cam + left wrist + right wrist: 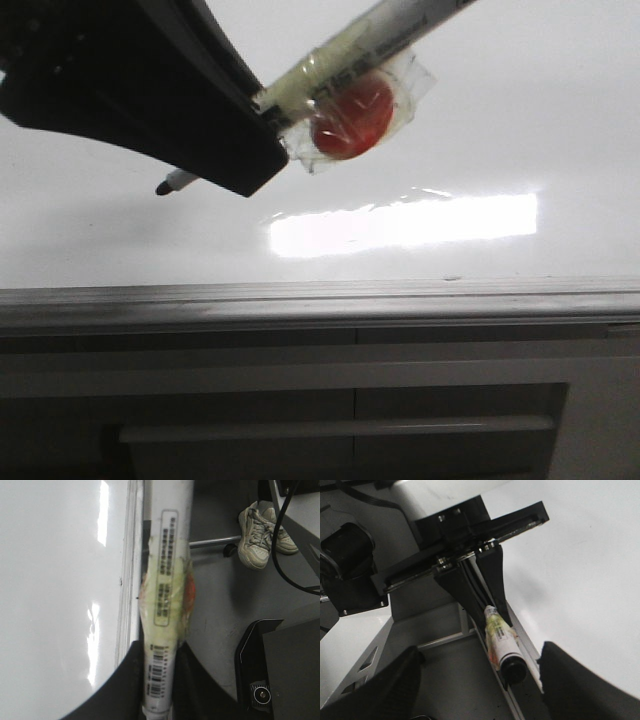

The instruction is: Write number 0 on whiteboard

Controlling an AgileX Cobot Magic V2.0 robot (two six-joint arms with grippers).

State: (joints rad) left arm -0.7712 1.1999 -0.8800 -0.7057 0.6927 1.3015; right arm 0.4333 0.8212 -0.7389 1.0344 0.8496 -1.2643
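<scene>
Front view shows my left gripper [262, 150] with its fingers pinching the marker [330, 62]; the barrel runs from upper right down to the tip [163, 188] at centre left, close over the whiteboard [520, 130]. I see no stroke of the 0 yet. Right wrist view alone shows the capped rear end and my right fingers [385, 690] spread, empty, at the board's rail.
</scene>
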